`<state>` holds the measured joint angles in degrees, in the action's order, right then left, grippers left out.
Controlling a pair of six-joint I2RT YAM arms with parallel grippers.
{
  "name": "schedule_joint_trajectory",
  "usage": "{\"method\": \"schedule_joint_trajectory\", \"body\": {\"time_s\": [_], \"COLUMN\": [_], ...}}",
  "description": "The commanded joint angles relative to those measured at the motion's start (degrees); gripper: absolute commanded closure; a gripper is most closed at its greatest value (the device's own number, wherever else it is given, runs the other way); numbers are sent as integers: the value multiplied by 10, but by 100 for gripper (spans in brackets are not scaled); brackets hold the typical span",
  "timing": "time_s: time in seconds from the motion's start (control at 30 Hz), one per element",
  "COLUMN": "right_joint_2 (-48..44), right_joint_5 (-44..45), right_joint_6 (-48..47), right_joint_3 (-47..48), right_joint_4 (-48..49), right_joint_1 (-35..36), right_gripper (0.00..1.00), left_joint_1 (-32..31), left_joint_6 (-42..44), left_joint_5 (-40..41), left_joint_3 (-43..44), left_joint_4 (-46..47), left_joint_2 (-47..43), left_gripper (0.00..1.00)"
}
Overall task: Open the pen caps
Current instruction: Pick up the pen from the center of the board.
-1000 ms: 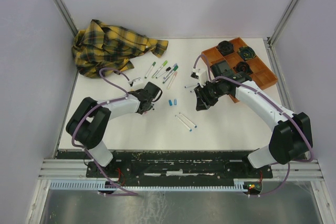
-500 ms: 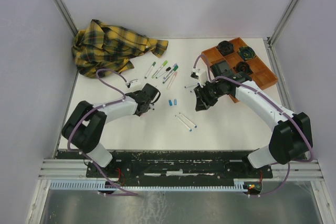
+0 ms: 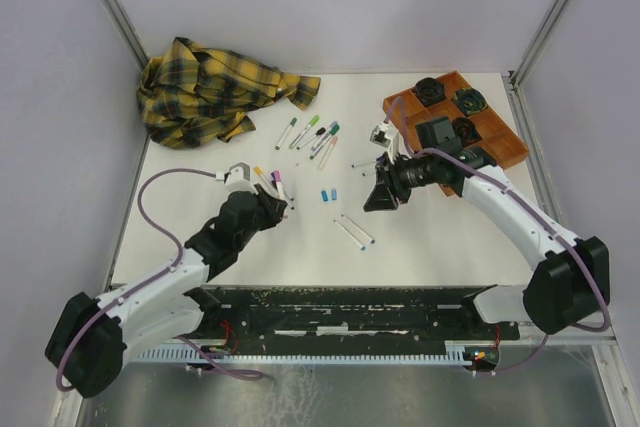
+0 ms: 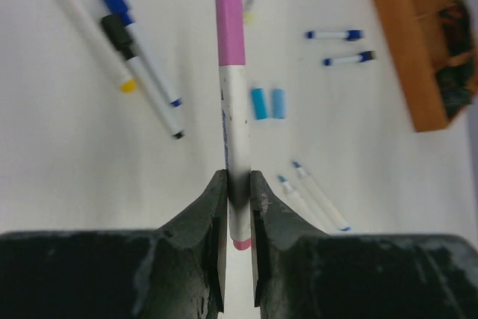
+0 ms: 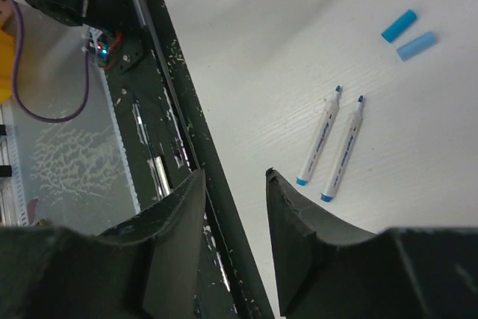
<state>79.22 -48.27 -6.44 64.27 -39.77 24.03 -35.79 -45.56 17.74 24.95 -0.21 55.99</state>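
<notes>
Left gripper (image 4: pixel 239 181) withdrew, clamped on the pink pen (image 4: pixel 231 113); right gripper (image 5: pixel 234 177) half-open, empty. Its pink cap (image 4: pixel 229 29), beyond the fingertips: likely light, slick; pinch sides.

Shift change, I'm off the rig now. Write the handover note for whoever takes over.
Left gripper: shut on the pink pen, cap still on.
Right gripper: open, empty, hovering.
Done: two pens lie uncapped mid-table, with two blue caps loose beside them.
Left: pull the pink pen's cap, then do the capped pens lying further back.
</notes>
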Motion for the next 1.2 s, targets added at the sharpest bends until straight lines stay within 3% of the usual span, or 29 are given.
{"method": "schedule_joint_trajectory", "body": {"time_s": [0.0,0.2,0.37,0.47,0.57,0.63,0.87,1.17], "right_joint_2": [-65,-91,-95,-93,-94,-94,-89,-75], "right_joint_5": [-110,-169,-190,-194,-174,-155,-133,-136], "right_joint_6": [63,163,301,421,560,608,652,637], "right_joint_3": [-42,-76,-119,-163,-226,-252,-274,-285], "right_joint_4": [125,230,386,554,800,877,930,967], "right_joint_1": [-31,-71,-87,-88,-88,-88,-82,-35], "right_gripper": [53,51,48,45,42,40,29,28], "left_joint_1": [-8,-70,-140,-167,-186,-198,-228,-241], "left_joint_6": [36,39,71,82,91,98,116,116], "left_joint_5": [-145,-166,-141,-116,-92,-79,-68,-70], "left_joint_3": [-51,-81,-73,-64,-54,-48,-25,-3], "left_joint_4": [272,455,573,622,657,676,718,740], "left_joint_2": [-68,-56,10,50,83,100,151,190], "left_gripper": [97,97,97,97,97,97,97,97]}}
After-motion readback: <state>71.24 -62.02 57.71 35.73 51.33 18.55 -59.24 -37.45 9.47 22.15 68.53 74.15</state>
